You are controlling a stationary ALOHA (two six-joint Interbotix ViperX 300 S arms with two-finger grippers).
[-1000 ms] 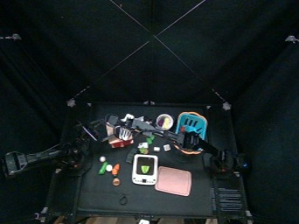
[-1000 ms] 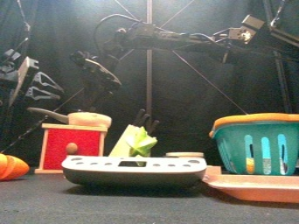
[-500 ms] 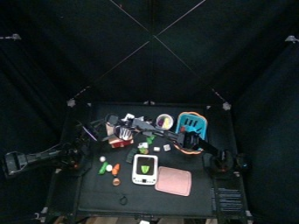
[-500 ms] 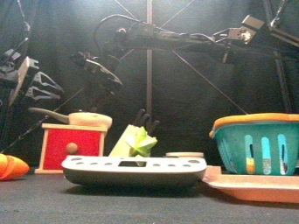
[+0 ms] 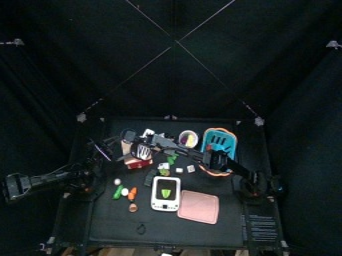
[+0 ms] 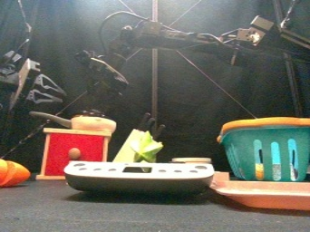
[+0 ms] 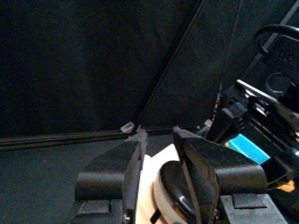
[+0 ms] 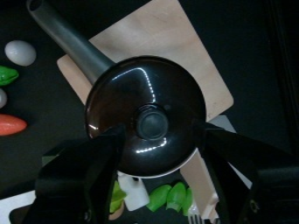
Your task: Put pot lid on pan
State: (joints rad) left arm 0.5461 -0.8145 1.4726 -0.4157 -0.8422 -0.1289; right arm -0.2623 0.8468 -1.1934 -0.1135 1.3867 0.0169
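Observation:
A dark pot lid [image 8: 149, 118] with a centre knob sits on the pan, whose black handle [image 8: 65, 39] sticks out to one side. The pan [image 6: 82, 123] stands on a tan-topped red box [image 6: 72, 149] at the left of the table. My right gripper [image 8: 158, 144] is open and hovers just above the lid, one jaw on either side of it, holding nothing. In the top view the right arm reaches across the middle to the pan [image 5: 139, 152]. My left gripper [image 7: 158, 140] hovers at the table's left side, jaws close together and empty.
A teal basket [image 6: 269, 149] and a pink board [image 6: 260, 192] are at the right. A white scale [image 6: 140, 174] stands at the front middle with a green vegetable [image 6: 140, 145] behind it. Small vegetables [image 5: 127, 190] lie at the front left.
The right gripper has shifted slightly up above the pan. The lid stays on the pan. The left arm has not moved.

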